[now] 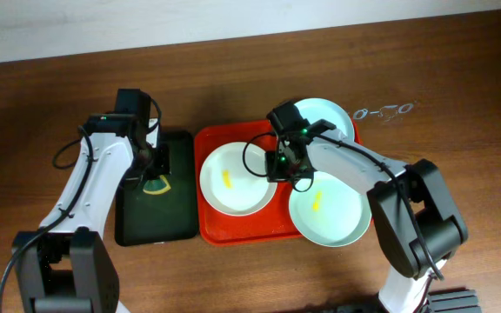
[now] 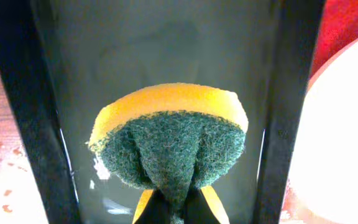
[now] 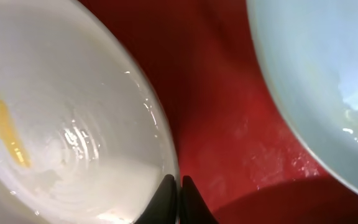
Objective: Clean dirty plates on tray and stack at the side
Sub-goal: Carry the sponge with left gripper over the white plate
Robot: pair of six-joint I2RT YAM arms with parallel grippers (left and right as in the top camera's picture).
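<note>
The red tray (image 1: 211, 235) holds three plates. A white plate (image 1: 233, 187) with a yellow smear lies at its left. A mint plate (image 1: 329, 222) with a yellow smear lies at the lower right, and another mint plate (image 1: 333, 115) at the upper right. My right gripper (image 1: 282, 167) is shut on the white plate's right rim; the right wrist view shows the jaws (image 3: 179, 184) pinching the white plate (image 3: 73, 137), with the tray floor (image 3: 222, 106) and a mint plate (image 3: 316, 68) beside it. My left gripper (image 2: 174, 205) is shut on a yellow-and-green sponge (image 2: 173, 137).
A dark green tray (image 1: 155, 222) lies left of the red tray, under my left gripper (image 1: 153, 165) and the sponge (image 1: 156, 184). The white plate (image 2: 340, 143) and red tray (image 2: 347, 25) show at the right of the left wrist view. Pale marks (image 1: 385, 111) are on the wooden table.
</note>
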